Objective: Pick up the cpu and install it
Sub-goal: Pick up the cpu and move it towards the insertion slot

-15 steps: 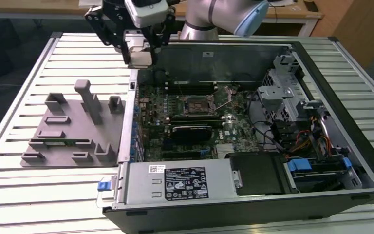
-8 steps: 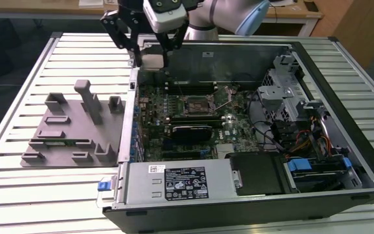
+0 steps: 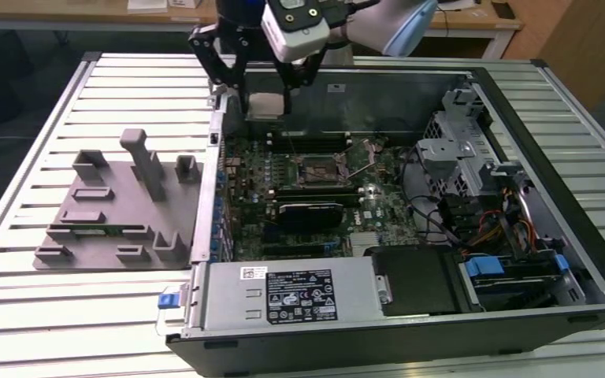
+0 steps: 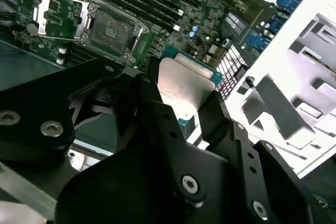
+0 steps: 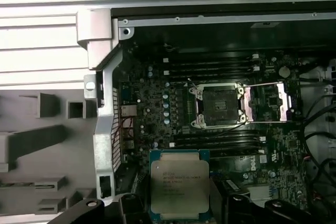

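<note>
Tool: the black two-fingered tool is closed on the cpu, with one finger against each of two opposite edges.
Cpu: the cpu is a flat square chip with a silvery-grey top and a thin teal-green rim. It is held in the air above the motherboard, near the case wall at the exterior view's left.
Socket: the socket lies open on the motherboard, well apart from the cpu. Its metal frame is swung back beside it.
Computer case: the computer case lies open on a slatted metal tabletop.
Holder tray: the grey holder tray rests on the tabletop just beside the case, at the exterior view's left.
</note>
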### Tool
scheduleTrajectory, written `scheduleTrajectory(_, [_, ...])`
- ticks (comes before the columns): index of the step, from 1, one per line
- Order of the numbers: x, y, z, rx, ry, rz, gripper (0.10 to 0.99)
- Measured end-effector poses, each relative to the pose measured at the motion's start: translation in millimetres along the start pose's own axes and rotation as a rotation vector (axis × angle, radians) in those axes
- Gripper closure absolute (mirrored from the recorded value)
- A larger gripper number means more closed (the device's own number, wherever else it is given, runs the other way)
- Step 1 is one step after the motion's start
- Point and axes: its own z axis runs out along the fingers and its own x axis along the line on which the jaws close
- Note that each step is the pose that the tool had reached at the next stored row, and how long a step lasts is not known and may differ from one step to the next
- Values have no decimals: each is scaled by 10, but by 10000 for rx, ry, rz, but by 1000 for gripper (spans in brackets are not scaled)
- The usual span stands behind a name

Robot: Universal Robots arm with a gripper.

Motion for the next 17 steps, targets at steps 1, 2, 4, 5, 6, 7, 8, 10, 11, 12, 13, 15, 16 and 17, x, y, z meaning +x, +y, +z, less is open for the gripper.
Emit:
scheduleTrajectory(1, [-30, 2, 12, 1, 5, 1, 545])
scheduleTrajectory(2, [-58, 3, 23, 1, 9, 2, 545])
scheduleTrajectory(4, [-113, 6, 45, 1, 18, 2, 545])
scheduleTrajectory(5, [-141, 8, 55, 3, 22, 1, 545])
scheduleTrajectory(6, [-170, 10, 65, 4, 27, 2, 545])
scheduleTrajectory(7, [-199, 11, 76, 3, 32, 3, 545])
scheduleTrajectory(8, [-229, 13, 87, 3, 36, 4, 545])
scheduleTrajectory(10, [-293, 17, 111, 4, 50, 2, 545])
scheduleTrajectory(11, [-323, 18, 126, 4, 58, 2, 545])
scheduleTrajectory(12, [-351, 20, 142, 6, 67, 5, 545])
scheduleTrajectory(13, [-377, 21, 159, 6, 76, 5, 545])
scheduleTrajectory(15, [-423, 22, 197, 5, 89, 4, 545])
scheduleTrajectory(16, [-443, 23, 215, 7, 95, 4, 545])
scheduleTrajectory(17, [-459, 24, 235, 7, 98, 5, 545])
